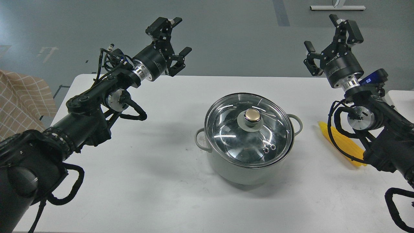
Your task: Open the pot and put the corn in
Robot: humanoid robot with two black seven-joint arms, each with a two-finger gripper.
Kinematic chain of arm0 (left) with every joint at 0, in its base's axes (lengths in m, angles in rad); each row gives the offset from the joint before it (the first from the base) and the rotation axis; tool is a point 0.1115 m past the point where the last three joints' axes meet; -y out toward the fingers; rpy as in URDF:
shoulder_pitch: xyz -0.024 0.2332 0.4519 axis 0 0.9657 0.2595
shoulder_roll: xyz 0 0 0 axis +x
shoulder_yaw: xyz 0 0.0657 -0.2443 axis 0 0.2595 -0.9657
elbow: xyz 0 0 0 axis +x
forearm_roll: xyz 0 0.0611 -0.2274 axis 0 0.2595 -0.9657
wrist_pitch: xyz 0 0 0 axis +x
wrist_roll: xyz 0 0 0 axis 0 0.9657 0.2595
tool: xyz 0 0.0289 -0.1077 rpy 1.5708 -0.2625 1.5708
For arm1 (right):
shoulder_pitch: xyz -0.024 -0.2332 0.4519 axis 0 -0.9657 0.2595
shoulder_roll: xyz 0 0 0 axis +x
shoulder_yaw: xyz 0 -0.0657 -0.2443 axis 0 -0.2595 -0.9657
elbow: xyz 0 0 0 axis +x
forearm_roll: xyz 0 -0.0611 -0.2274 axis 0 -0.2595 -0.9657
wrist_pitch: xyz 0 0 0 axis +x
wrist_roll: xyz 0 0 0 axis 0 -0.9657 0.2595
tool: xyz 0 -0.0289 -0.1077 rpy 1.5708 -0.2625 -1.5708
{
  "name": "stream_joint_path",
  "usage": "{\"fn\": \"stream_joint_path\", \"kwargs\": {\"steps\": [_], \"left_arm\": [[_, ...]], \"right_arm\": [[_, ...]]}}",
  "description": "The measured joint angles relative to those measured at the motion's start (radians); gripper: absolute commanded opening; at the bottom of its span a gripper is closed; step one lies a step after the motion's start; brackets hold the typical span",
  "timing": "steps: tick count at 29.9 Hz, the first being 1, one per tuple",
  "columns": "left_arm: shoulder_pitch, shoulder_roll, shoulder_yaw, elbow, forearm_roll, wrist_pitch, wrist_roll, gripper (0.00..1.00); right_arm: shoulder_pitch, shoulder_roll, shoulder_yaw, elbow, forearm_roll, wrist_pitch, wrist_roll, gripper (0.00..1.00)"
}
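Here the pot (pixel 249 161) stands near the middle of the white table (pixel 155 194), a round pale grey-green vessel with a small loop handle on each side. A round glass lid (pixel 226 129) sits squarely on its rim, closing it, with a gold knob (pixel 252 115) at the centre and two small vent holes towards the near edge. Through the glass only reflections and the shiny steel inside can be made out; nothing appears to lie in the pot.

The corn (pixel 343 144) lies flat on the table to the right of the pot, apart from it, its pointed tip towards the far side. The right arm's cable and forearm cross in front of its near end.

The right gripper (pixel 326 37) hangs in the air above the far right corner of the table, its two fingers spread wide, holding nothing and touching nothing. The left gripper (pixel 181 35) hovers above the far left part of the table, likewise spread wide and empty, well apart from the pot.

A beige checked cloth (pixel 19 100) shows at the left edge, beyond the table.
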Motion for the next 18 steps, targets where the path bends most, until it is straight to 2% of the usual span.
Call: {"fn": "stream_joint_path", "kwargs": {"steps": [18], "left_arm": [[0.003,0.032,-0.067,0.005,-0.003,0.001,-0.044,0.98]], "right_arm": [[0.005,0.002,0.004,-0.001,0.000,-0.007,0.000,1.00]]}}
